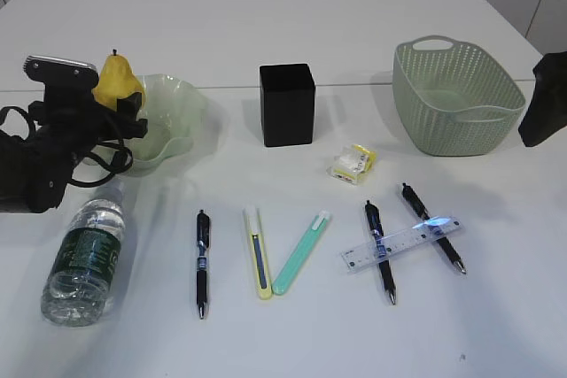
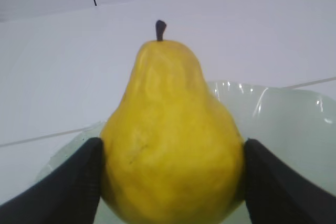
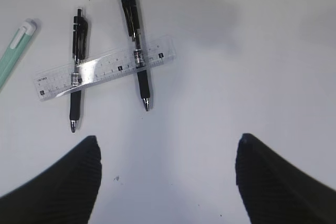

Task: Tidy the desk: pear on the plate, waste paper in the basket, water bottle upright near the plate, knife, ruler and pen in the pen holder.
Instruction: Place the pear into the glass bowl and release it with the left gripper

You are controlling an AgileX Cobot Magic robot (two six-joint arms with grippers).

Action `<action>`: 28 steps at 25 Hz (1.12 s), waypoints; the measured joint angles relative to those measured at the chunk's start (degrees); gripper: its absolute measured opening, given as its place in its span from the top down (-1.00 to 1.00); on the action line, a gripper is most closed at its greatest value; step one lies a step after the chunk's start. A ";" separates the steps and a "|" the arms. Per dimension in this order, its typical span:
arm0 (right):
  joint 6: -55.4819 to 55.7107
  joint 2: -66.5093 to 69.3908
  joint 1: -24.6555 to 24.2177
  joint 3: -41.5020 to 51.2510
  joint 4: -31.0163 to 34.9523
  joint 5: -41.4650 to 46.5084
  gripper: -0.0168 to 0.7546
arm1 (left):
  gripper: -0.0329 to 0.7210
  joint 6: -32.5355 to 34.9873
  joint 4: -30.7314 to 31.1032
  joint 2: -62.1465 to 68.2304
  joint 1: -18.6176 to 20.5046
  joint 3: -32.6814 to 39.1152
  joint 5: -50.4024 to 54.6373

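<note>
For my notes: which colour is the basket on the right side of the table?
The basket is pale sage green with a woven-look wall; the exterior view shows it best.

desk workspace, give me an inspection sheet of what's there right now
surface: white table, seam lines across it
job's things: yellow pear held over pale green wavy plate; clear plastic water bottle lying on its side; crumpled yellow-white paper; three black pens, one at; transparent ruler across two pens; yellow utility knife; mint utility knife; black square pen holder; green woven basket
clutter: nothing seen
grippers: left gripper shut on pear; right gripper open, empty
cables: black loops on left arm
surroundings: nothing seen
</note>
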 joint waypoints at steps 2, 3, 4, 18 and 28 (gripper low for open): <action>0.00 0.00 0.00 0.00 0.00 0.00 -0.57 | -0.46 0.00 0.00 0.00 0.00 0.00 1.16; 0.00 0.00 0.00 0.00 0.00 0.00 -0.57 | -0.46 0.00 0.00 0.00 0.00 0.00 1.81; 0.00 0.00 0.00 0.00 0.00 0.00 -0.57 | -0.46 0.00 0.03 0.00 0.00 0.00 2.12; 0.00 0.00 0.00 0.00 0.00 -0.36 -0.57 | -0.53 0.00 0.36 0.00 0.00 0.00 3.22; 0.00 0.00 0.00 0.00 0.00 -0.46 -0.57 | -0.60 -0.11 0.36 0.00 0.00 0.00 3.22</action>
